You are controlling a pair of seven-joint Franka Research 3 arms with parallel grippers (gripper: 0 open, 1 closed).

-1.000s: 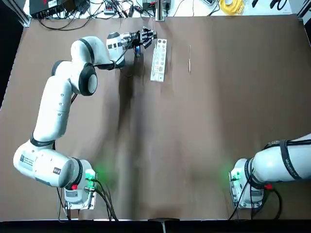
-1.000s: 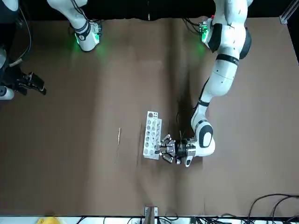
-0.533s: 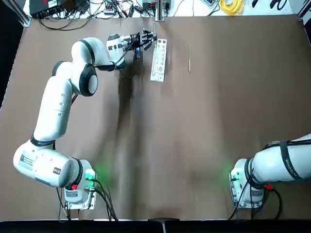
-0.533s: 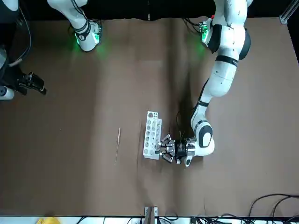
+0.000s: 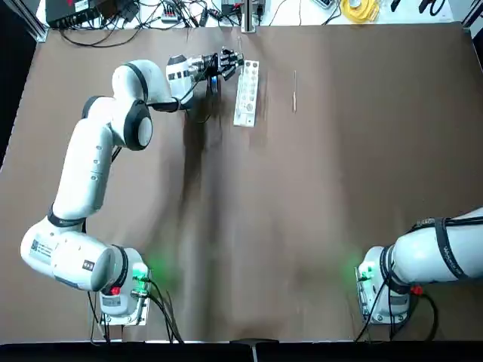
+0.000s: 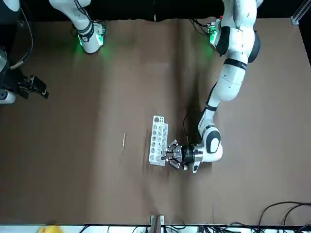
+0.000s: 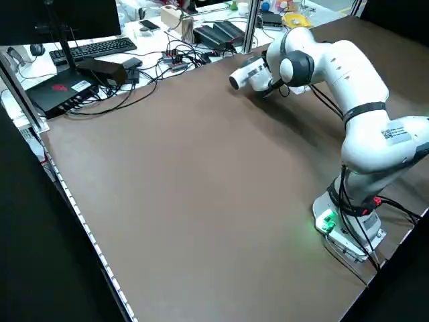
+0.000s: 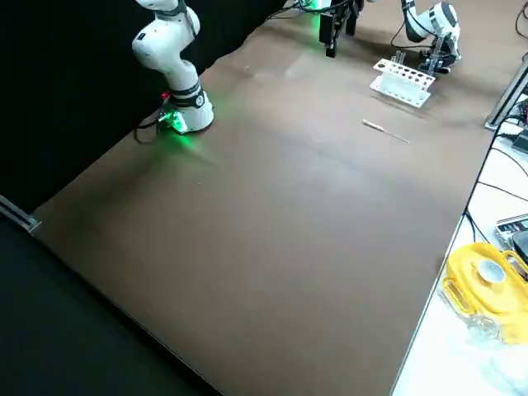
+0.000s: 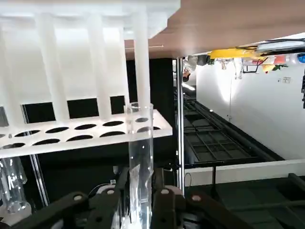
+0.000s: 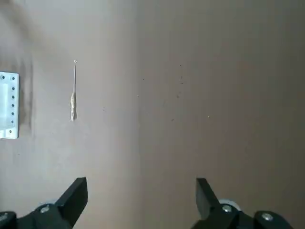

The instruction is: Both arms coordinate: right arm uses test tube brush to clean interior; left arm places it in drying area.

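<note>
Tube (image 9: 139, 157) pinched in left tool (image 9: 136, 202) beside rack (image 5: 246, 92); right tool (image 10: 141, 195) spread, idle; brush (image 5: 294, 90) untouched on desk (image 5: 302, 211), tube release in rack next.

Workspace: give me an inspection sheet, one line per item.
Surface: brown table, flat.
Job's things: white rack at the far edge; brush lying apart, on its right-arm side; glass tube held at the rack.
Clutter: nothing seen on the table.
Grippers: left gripper shut on the tube; right gripper open, high above the table.
Cables: bundles past the far edge.
Surroundings: keyboard, yellow object.
</note>
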